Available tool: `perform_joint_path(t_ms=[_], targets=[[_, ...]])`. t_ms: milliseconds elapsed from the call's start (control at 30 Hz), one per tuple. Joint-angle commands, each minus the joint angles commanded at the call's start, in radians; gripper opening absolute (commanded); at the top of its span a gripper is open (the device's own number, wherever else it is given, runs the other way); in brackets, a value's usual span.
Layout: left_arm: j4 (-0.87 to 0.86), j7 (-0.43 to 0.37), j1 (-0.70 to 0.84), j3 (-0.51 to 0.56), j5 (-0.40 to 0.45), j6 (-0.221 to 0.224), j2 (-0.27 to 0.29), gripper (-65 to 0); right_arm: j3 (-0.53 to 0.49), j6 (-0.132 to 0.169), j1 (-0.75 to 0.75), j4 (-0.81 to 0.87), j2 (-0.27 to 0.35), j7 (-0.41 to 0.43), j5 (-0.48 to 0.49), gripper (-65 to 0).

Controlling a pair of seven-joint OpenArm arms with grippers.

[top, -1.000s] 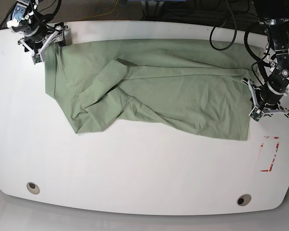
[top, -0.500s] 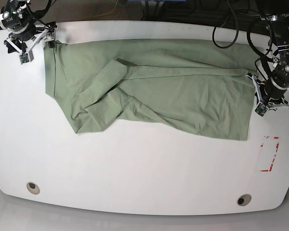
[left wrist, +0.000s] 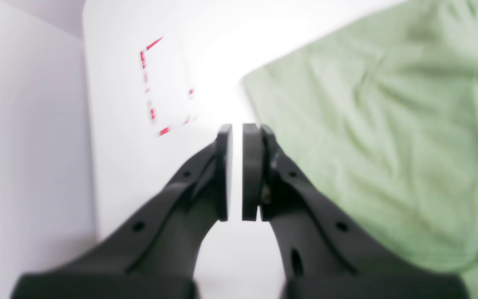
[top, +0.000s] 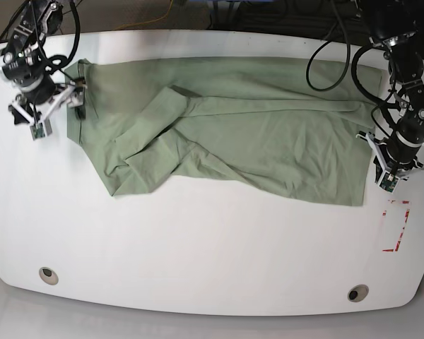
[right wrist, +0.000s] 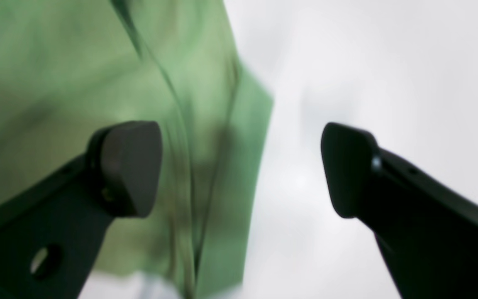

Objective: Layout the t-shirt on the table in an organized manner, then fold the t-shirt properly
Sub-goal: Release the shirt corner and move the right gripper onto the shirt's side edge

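Sage-green wrinkly t-shirt [top: 226, 134] on smooth white table [top: 198, 247] — left jaws nearly together, right jaws apart

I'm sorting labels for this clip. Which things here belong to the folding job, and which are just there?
Job:
t-shirt, spread but rumpled
table
left hand, nearly shut, empty
right hand, open

Just there:
red tape marks
two grey grommets

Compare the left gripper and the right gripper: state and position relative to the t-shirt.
The left gripper has its fingers almost together with only a thin gap; the right gripper is spread wide. The left gripper hangs over bare table beside the t-shirt edge; the right gripper straddles a shirt edge, one finger over cloth, one over table. Neither holds any cloth.
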Motion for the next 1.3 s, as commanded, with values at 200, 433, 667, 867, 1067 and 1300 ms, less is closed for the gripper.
perform_joint_path(t_ms=[200,433,667,867,1067,1300], targets=[[-0.078,0.0,-0.051,0.006,0.002,0.0,0.017,-60.2,-0.071,0.0,0.166,-0.1,0.0,0.0,-0.068,-7.2],[-0.127,0.0,-0.101,-0.002,0.002,0.0,0.04,-34.9,-0.163,0.0,0.351,-0.282,-0.006,0.014,-0.181,-7.2],[-0.127,0.0,-0.107,0.006,-0.002,0.0,0.041,-16.5,-0.255,0.0,0.477,-0.433,-0.006,0.023,-0.19,-7.2],[-0.127,0.0,-0.132,0.006,-0.002,0.0,0.043,-16.5,-0.348,0.0,0.516,-0.494,-0.014,0.006,-0.181,-7.3],[-0.127,0.0,-0.129,0.005,-0.002,0.0,0.043,-16.5,-0.371,0.0,0.506,-0.494,-0.071,-0.029,-0.181,-7.3],[-0.127,0.0,-0.127,0.005,-0.002,0.0,0.043,-16.5,-0.373,0.0,0.453,-0.479,-0.1,-0.04,-0.184,-7.4]])
